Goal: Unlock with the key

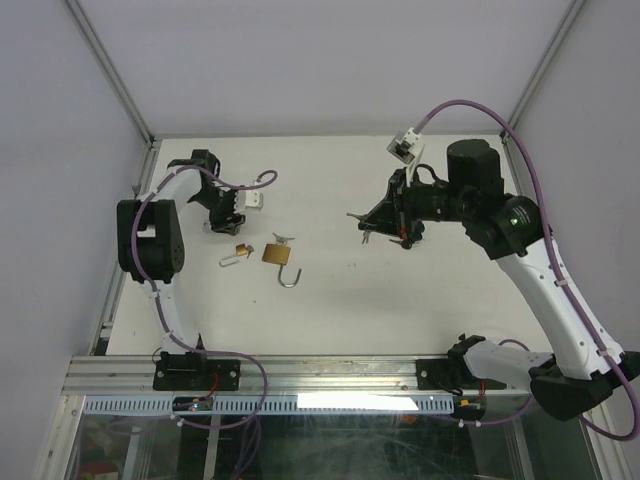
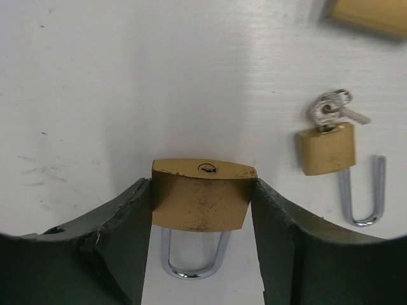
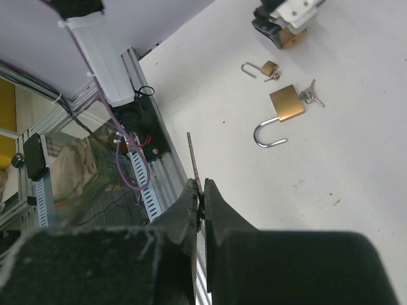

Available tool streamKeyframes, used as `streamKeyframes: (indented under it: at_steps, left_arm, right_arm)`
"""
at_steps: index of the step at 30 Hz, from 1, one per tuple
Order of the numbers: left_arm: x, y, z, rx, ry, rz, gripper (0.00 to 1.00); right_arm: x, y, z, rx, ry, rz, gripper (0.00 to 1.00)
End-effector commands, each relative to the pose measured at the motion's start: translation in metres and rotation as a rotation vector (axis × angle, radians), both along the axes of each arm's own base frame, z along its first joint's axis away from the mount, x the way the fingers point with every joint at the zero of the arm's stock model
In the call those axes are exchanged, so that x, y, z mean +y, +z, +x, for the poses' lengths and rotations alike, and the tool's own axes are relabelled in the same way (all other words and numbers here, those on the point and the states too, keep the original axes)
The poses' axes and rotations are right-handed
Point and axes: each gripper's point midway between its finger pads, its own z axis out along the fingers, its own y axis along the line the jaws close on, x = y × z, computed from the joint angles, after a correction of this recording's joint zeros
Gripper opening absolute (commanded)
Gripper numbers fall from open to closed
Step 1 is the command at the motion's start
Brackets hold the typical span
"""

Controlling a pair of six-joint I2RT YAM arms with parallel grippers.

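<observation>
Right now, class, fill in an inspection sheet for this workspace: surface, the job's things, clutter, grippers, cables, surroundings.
Surface: white table, faintly scuffed.
Job's things: held padlock, keyhole up; key, blade sticking out.
Clutter: small padlock and large padlock lying flat, a key at each; the large one's shackle is open.
Grippers: left gripper shut on held padlock; right gripper shut on key, raised.
Cables: purple cables loop along both arms.
Surroundings: white walls, aluminium rail at the near edge.
</observation>
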Motion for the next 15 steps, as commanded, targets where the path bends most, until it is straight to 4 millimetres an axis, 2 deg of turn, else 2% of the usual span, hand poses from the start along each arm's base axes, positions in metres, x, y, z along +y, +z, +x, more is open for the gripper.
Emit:
streamKeyframes:
  at_steps: [1, 3, 6, 10, 13, 15]
  left_arm:
    - [-0.027, 0.099, 0.016, -0.35, -0.045, -0.166, 0.0]
    - [-0.035, 0.128, 0.005, -0.41, -0.058, -0.213, 0.0]
    - [-0.047, 0.159, -0.017, -0.484, -0.106, -0.267, 0.0]
    - [-0.068, 0.186, -0.056, -0.566, -0.162, -0.336, 0.0]
    - [-0.094, 0.196, -0.086, -0.538, -0.153, -0.414, 0.0]
    - [-0.115, 0.188, -0.113, -0.441, -0.139, -0.449, 0.0]
  right_arm:
    - [-0.004, -0.008, 0.014, 0.015, -0.098, -0.015, 0.0]
    - [-0.004, -0.021, 0.021, 0.06, -0.139, -0.046, 0.0]
    - [0.001, -0.036, 0.024, 0.094, -0.154, -0.084, 0.0]
    - [0.015, -0.047, 0.023, 0.109, -0.151, -0.089, 0.0]
    - [0.023, -0.053, 0.02, 0.129, -0.14, -0.075, 0.0]
    - [0.023, -0.056, 0.018, 0.14, -0.141, -0.071, 0.0]
